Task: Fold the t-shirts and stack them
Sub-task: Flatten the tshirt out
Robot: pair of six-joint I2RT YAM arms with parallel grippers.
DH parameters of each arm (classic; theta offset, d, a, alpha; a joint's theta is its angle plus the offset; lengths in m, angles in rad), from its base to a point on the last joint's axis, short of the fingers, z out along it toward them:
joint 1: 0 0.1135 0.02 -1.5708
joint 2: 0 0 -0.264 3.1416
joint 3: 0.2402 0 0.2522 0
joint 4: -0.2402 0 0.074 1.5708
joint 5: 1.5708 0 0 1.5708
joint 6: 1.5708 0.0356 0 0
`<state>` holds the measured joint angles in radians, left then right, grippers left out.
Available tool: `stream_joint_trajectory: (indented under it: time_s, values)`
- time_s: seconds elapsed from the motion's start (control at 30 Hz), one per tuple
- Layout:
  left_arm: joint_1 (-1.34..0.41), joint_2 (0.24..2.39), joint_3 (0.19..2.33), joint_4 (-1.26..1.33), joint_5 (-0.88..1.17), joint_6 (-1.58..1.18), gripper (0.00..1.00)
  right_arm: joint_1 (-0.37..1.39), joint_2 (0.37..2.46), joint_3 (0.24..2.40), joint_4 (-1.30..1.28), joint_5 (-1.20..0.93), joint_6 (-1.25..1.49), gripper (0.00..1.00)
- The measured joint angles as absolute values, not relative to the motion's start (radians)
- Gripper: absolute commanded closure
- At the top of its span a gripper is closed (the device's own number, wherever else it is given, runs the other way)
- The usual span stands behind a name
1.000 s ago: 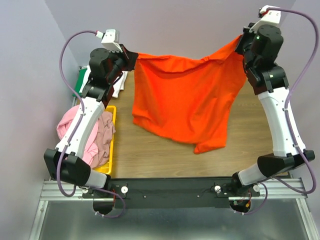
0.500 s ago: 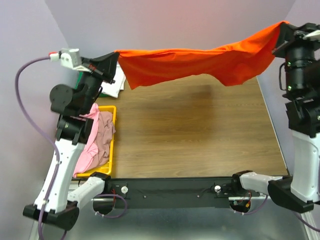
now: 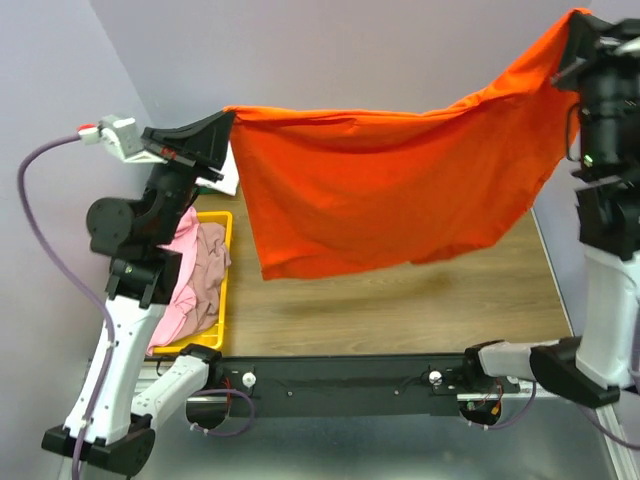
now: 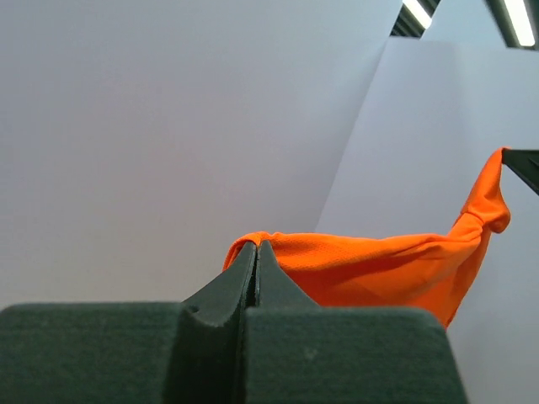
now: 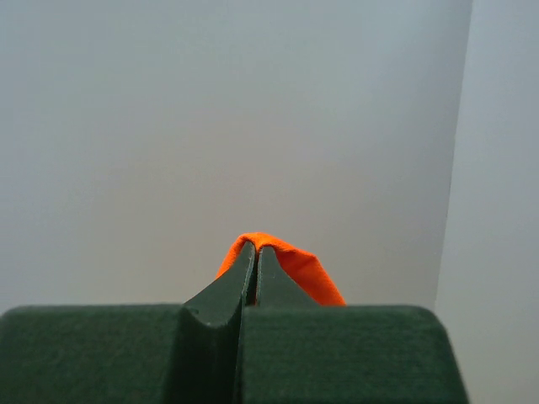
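The bright orange t-shirt (image 3: 390,190) hangs spread in the air above the table, held by two corners. My left gripper (image 3: 228,114) is shut on its left corner; in the left wrist view (image 4: 257,246) the cloth (image 4: 362,269) stretches away from the closed tips to the right gripper. My right gripper (image 3: 578,18) is shut on the right corner, higher up; in the right wrist view (image 5: 255,246) a fold of orange cloth (image 5: 295,269) sits over the tips. A light pink shirt (image 3: 180,290) and a mauve-pink shirt (image 3: 208,265) lie crumpled in the yellow bin. A bit of white cloth (image 3: 228,175) shows behind the left gripper.
The yellow bin (image 3: 222,225) stands at the table's left edge beside the left arm. The wooden table (image 3: 400,300) lies below the hanging shirt. Purple-grey walls close in at the back and both sides.
Both arms have lifted the orange shirt off the table and pulled it wide apart. It now hangs spread out in the air, with the right corner raised higher than half a second ago.
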<state>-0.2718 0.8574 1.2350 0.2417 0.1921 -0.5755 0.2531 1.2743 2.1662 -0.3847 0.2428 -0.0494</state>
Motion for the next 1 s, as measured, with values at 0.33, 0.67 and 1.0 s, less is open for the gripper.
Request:
stream_joint_trajectory:
  time_s: [0.33,0.67,1.0]
  values:
    - [-0.266,1.295,1.203,0.274,0.159,-0.561,1.0,0.253,1.743,2.146,-0.352,0.415,-0.053,1.0]
    - [-0.223,1.897,1.439,0.125,0.149,-0.521,0.09,0.252,2.227,2.135,-0.433,0.559,0.047,0.0]
    - [-0.342,1.769,1.37,0.14,0.129,-0.482,0.09,0.249,1.89,1.724,-0.419,0.496,0.169,0.0]
